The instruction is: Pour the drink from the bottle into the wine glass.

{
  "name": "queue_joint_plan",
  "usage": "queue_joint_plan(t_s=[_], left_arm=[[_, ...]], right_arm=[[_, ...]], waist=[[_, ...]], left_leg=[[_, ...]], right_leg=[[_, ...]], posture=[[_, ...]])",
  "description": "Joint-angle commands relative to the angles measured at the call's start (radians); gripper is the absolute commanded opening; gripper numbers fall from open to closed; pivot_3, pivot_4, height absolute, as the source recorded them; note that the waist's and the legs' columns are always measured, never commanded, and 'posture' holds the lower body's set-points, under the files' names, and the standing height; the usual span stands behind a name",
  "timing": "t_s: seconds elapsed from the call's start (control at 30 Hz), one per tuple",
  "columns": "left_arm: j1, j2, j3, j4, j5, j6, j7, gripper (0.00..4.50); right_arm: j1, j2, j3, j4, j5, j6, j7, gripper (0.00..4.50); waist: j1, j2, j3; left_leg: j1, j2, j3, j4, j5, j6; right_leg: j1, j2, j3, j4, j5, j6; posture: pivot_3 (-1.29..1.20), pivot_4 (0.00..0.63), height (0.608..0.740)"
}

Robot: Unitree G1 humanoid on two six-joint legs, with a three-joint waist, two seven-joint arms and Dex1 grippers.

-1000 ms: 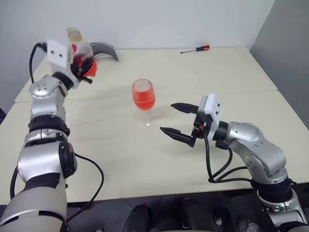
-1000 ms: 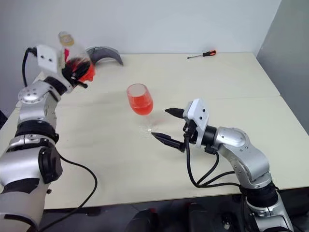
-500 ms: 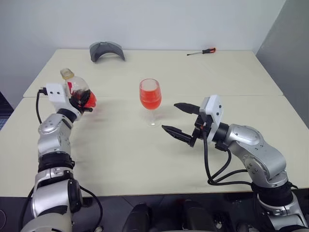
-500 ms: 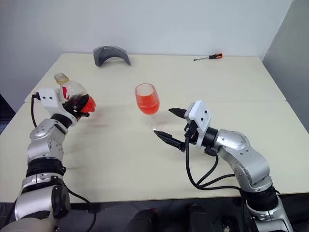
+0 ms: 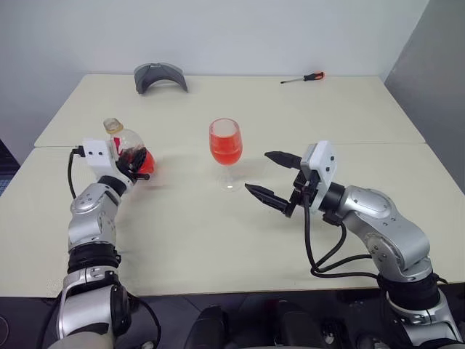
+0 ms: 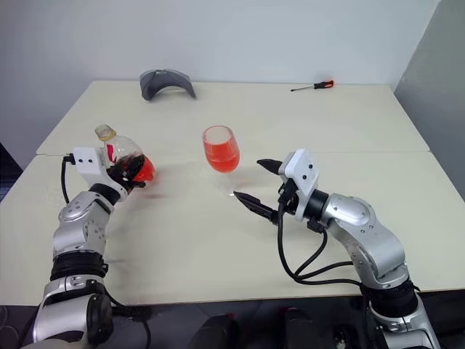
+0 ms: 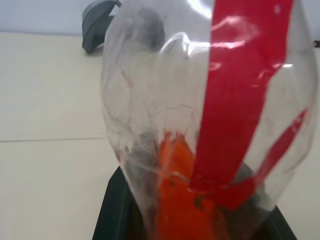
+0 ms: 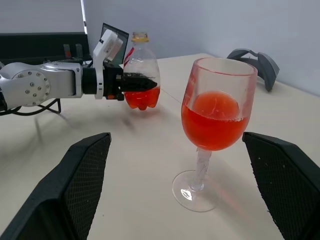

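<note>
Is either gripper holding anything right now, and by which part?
The left gripper holds the bottle upright by its lower body. The right gripper is open and empty beside the wine glass.

One wine glass [image 5: 225, 142] stands on the counter [image 5: 349, 109], holding red-orange drink [image 5: 225, 150]. One bottle [image 5: 129, 147] sits to the left of the wine glass, well apart from it, with a little of the same drink [image 8: 142, 98] in its bottom. One grey curved object [image 5: 160, 75] lies beyond the wine glass toward the far left of the counter. One screwdriver [image 5: 301, 76] with a red handle lies beyond the wine glass toward the far right. Two pincers count in all: one left pincer [image 5: 134, 161] to the left of the wine glass, one right pincer [image 5: 269, 177] just to its right
</note>
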Motion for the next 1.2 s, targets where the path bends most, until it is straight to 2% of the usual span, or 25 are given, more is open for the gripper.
queue_joint_plan(t_s=[0.03,0.2,0.53,0.57,0.83,1.03,1.2], left_arm=[[0.021,-0.002,-0.006,-0.068,-0.015,0.007,-0.008,1.02],[0.052,-0.011,-0.007,-0.103,-0.021,0.014,-0.009,1.02],[0.076,-0.016,-0.013,-0.166,-0.042,0.049,-0.021,4.35],[0.080,-0.016,-0.011,-0.176,-0.044,0.056,-0.020,4.48],[0.166,0.003,0.012,-0.341,-0.080,0.161,-0.006,4.48],[0.314,0.027,0.074,-0.558,-0.136,0.291,0.036,4.48],[0.420,0.006,0.091,-0.732,-0.171,0.378,0.090,4.48]], right_arm=[[-0.025,0.004,-0.018,-0.021,-0.006,-0.028,-0.007,4.50],[-0.033,0.011,-0.011,-0.017,-0.014,-0.032,-0.011,4.50],[-0.038,0.015,-0.006,-0.010,-0.029,-0.046,-0.007,4.50],[-0.036,0.015,-0.006,-0.012,-0.030,-0.046,-0.006,4.50],[-0.003,0.012,-0.004,-0.040,-0.026,-0.040,0.000,4.50],[0.050,-0.015,-0.043,-0.070,-0.018,-0.025,-0.009,4.50],[0.116,-0.023,-0.078,-0.097,-0.045,-0.008,-0.070,4.50]], waist=[[0.000,0.000,0.000],[0.001,0.000,0.000],[0.000,0.000,0.000],[0.000,0.000,0.000],[0.000,0.000,0.000],[0.001,0.000,0.000],[0.006,0.000,0.000]], left_leg=[[0.000,0.000,0.000,0.000,0.000,0.000],[0.000,0.000,0.000,0.000,0.000,0.000],[0.000,0.000,0.000,0.000,0.000,0.000],[0.000,0.000,0.000,0.000,0.000,0.000],[0.000,0.000,0.000,0.000,0.000,0.000],[0.000,0.000,0.000,-0.001,0.000,0.001],[0.001,0.000,-0.001,-0.001,-0.002,0.004]], right_leg=[[0.000,0.000,0.000,0.000,0.000,0.000],[0.000,0.000,0.000,0.000,0.000,0.000],[0.000,0.000,0.000,0.000,0.000,0.000],[0.000,0.000,0.000,0.000,0.000,0.000],[0.000,0.000,0.000,0.000,0.000,0.000],[0.001,0.000,0.000,-0.001,0.000,0.000],[0.002,0.000,0.000,-0.002,0.000,0.000]], posture=[[0.00,0.150,0.740],[0.00,0.150,0.740],[0.00,0.150,0.740],[0.00,0.150,0.740],[0.00,0.150,0.740],[0.00,0.150,0.740],[0.00,0.150,0.740]])
